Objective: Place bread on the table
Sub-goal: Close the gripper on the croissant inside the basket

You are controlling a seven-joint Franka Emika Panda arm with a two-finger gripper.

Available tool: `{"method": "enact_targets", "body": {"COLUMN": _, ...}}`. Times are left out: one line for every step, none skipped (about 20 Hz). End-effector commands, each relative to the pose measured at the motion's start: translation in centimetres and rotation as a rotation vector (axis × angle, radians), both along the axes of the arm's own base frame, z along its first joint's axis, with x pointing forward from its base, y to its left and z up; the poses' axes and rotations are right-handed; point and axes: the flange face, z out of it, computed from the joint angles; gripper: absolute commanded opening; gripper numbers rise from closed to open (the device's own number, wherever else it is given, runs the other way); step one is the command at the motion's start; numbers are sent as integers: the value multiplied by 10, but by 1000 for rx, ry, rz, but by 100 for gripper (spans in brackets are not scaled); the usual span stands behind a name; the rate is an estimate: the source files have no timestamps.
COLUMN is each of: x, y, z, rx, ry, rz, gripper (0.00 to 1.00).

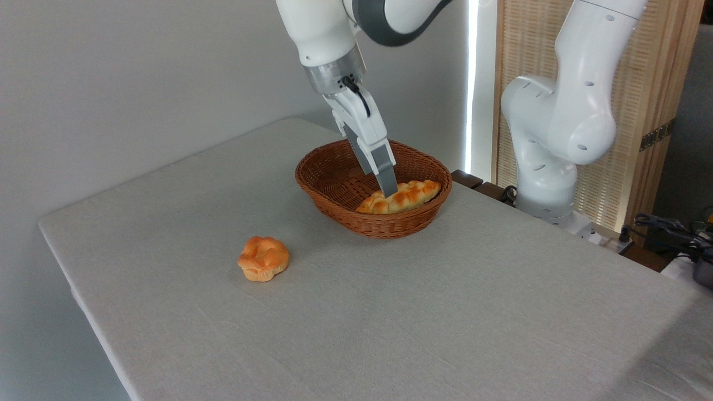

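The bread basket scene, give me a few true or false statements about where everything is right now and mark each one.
1. The braided bread lies inside the wicker basket. True.
2. The gripper is hovering over the small round bun. False: it reaches down into the basket, with its tip at the braided bread.
3. The small round bun sits on the table, outside the basket. True.
4. The basket is tipped on its side. False: it stands upright on the table.
5. The braided bread is lifted clear of the basket. False: it rests in the basket.
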Motion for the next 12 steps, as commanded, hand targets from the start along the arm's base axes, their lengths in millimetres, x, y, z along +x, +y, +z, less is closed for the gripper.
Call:
{"method": "enact_targets", "body": {"x": -10, "y": -5, "z": -20, "rx": -56, "ry": 9, "rz": -6, "gripper": 100}}
{"method": "enact_targets", "body": {"x": -12, "y": -10, "z": -26, "rx": -68, "ry": 13, "rz": -3, "gripper": 100}}
{"method": "enact_targets", "body": {"x": -12, "y": -11, "z": -29, "rx": -69, "ry": 18, "rz": -1, "gripper": 100}}
{"method": "enact_targets", "body": {"x": -15, "y": -12, "z": -36, "rx": -64, "ry": 28, "rz": -3, "gripper": 100}}
{"method": "enact_targets", "body": {"x": -16, "y": -12, "z": -39, "rx": -62, "ry": 32, "rz": -6, "gripper": 100}}
{"method": "enact_targets", "body": {"x": -17, "y": -12, "z": -44, "rx": -64, "ry": 25, "rz": -5, "gripper": 100}}
{"method": "enact_targets", "body": {"x": -17, "y": -13, "z": -48, "rx": -65, "ry": 18, "rz": -5, "gripper": 100}}
{"method": "enact_targets", "body": {"x": -18, "y": -13, "z": -51, "rx": -64, "ry": 19, "rz": -4, "gripper": 100}}
{"method": "enact_targets", "body": {"x": -18, "y": -12, "z": -54, "rx": -62, "ry": 22, "rz": -6, "gripper": 99}}
{"method": "enact_targets", "body": {"x": -20, "y": -11, "z": -60, "rx": -55, "ry": 33, "rz": -8, "gripper": 97}}
{"method": "enact_targets", "body": {"x": -20, "y": -11, "z": -61, "rx": -56, "ry": 25, "rz": -9, "gripper": 93}}
{"method": "enact_targets", "body": {"x": -20, "y": -11, "z": -65, "rx": -57, "ry": 19, "rz": -5, "gripper": 90}}
